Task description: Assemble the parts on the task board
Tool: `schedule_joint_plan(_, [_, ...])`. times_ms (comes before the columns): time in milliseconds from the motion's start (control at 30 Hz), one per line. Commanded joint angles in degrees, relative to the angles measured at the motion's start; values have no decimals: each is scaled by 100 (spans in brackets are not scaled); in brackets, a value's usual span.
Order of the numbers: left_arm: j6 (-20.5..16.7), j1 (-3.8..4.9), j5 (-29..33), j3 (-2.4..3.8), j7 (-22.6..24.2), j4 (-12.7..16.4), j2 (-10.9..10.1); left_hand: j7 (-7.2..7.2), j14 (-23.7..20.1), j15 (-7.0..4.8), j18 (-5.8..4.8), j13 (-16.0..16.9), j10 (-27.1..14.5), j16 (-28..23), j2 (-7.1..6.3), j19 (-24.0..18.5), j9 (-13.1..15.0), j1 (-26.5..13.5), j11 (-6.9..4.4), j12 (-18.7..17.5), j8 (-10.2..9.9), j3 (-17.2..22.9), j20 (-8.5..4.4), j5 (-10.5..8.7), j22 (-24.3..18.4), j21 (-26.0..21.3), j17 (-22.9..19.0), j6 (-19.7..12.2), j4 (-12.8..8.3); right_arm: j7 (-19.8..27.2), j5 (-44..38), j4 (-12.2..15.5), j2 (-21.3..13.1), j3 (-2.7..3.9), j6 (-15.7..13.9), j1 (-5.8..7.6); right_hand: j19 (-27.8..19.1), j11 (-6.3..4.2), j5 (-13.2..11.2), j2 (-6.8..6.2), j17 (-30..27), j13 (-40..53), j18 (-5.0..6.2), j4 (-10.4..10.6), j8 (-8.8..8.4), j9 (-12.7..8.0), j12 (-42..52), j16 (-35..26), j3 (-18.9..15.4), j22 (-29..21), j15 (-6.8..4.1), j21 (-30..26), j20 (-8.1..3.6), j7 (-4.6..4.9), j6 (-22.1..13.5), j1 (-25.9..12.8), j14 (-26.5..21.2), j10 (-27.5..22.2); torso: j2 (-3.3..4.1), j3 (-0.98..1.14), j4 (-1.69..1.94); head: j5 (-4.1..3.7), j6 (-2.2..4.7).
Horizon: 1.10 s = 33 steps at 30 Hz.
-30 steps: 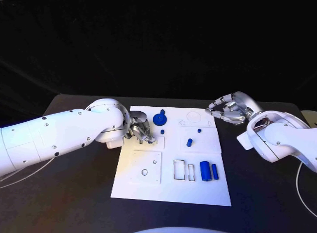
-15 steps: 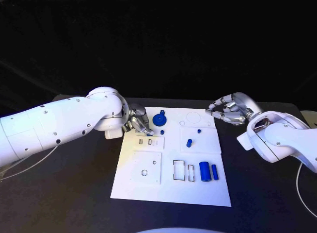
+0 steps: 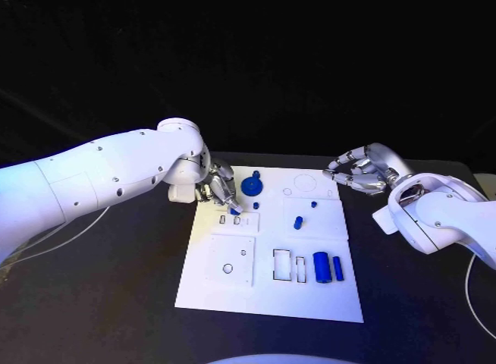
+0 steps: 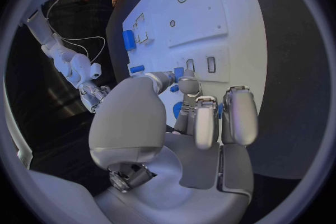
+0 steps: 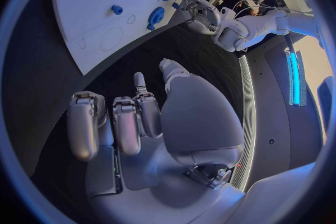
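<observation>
So the left hand [image 3: 220,189] sits over the far left edge of the task board [image 3: 232,296], fingertips pinching a small blue part [image 3: 236,211] just above two little slots [image 3: 230,220]. Right beside it lies a blue gear-shaped part [image 3: 249,184]. Two blue cylinders [image 3: 328,268] lie near the board's right side. The right hand [image 3: 361,171] hovers off the far right corner, fingers curled, holding nothing.
</observation>
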Motion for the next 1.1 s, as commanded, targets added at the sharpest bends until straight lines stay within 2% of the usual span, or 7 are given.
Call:
schedule_joint_plan(33, [549,23,229,-17,-95,-144,119,6,558,29,-18,23,1,27,63,-37,122,-2,34,-4,8,1055,18,-42,3,-27,1352,-30,-1105,33,-24,-1,14,0,19,-4,185,-34,39,14,1196,790,46,3,31,6,-10,-22,32,943,-35,-32,-34,-20,3,-37,514,-11,13,-2,-14,13,2])
schedule_joint_plan(233, [569,39,147,-74,-115,-312,294,7,558,31,-17,73,21,27,78,-39,128,-11,36,35,5,1041,18,-57,4,-28,1352,-34,-1141,32,-24,3,15,0,13,-4,185,-34,39,14,1196,790,46,3,31,6,-10,-22,32,943,-35,-32,-34,-20,3,-37,514,-11,16,2,-10,0,-8])
schedule_joint_plan(433, [594,43,6,-115,-130,-370,421,6,557,30,-16,178,69,25,106,-40,137,-25,35,120,9,1030,17,-57,7,-28,1349,-24,-1179,31,-24,8,21,0,11,-4,185,-34,51,12,1191,789,47,2,32,7,-13,-24,36,942,-36,-34,-34,-21,3,-35,512,-12,15,-3,-8,-5,-15])
schedule_joint_plan(800, [605,41,-227,-156,-146,-374,498,4,558,30,-19,259,103,27,158,-37,153,-95,34,195,10,988,15,-87,22,-21,1352,-11,-1223,32,-25,10,21,0,9,-3,185,-34,51,12,1191,789,47,2,32,7,-13,-24,36,942,-36,-34,-34,-21,3,-35,512,-12,10,-9,-3,-14,-30])
schedule_joint_plan(1100, [584,39,-372,-181,-152,-390,518,-1,559,28,-20,330,128,29,198,-37,162,-138,31,256,9,962,14,-119,29,-18,1357,-3,-1247,35,-25,12,18,0,6,-3,185,-34,51,12,1191,789,47,2,32,7,-13,-24,36,942,-36,-34,-34,-21,3,-35,512,-12,11,-6,-2,-15,-30])
